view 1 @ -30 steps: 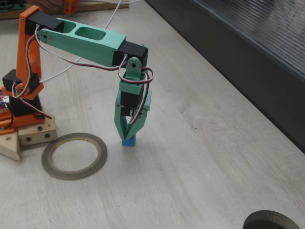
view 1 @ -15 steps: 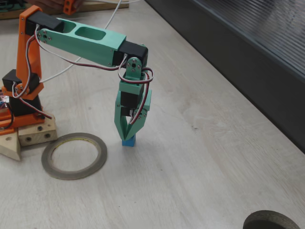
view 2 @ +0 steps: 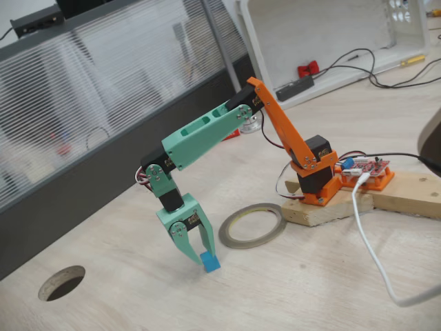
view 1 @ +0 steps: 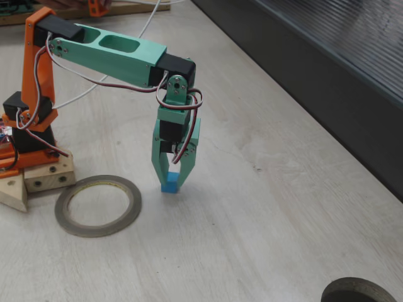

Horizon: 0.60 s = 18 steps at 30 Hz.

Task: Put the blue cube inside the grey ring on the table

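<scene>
Straddling the blue cube [view 1: 169,184], the gripper [view 1: 170,178] stood with fingers parted, cube resting on the table [view 1: 264,207]. Closing off-centre could nudge it farther from the grey ring [view 1: 97,205].

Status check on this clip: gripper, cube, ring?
Gripper open, straddling blue cube. Cube on the table, outside grey ring. Path to ring clear.
</scene>
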Each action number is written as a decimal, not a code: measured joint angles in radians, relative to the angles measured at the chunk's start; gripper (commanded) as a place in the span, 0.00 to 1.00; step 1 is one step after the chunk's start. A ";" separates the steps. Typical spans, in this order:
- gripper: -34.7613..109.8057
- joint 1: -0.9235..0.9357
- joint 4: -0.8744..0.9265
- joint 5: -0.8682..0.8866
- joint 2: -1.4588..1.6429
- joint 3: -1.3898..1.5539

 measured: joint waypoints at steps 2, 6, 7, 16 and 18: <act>0.47 0.000 0.000 0.000 0.000 0.000; 0.50 0.000 0.025 0.000 0.000 0.000; 0.50 0.000 0.038 0.000 0.000 0.000; 0.53 0.000 0.101 0.000 -0.002 0.000; 0.53 0.000 0.101 0.000 -0.002 0.000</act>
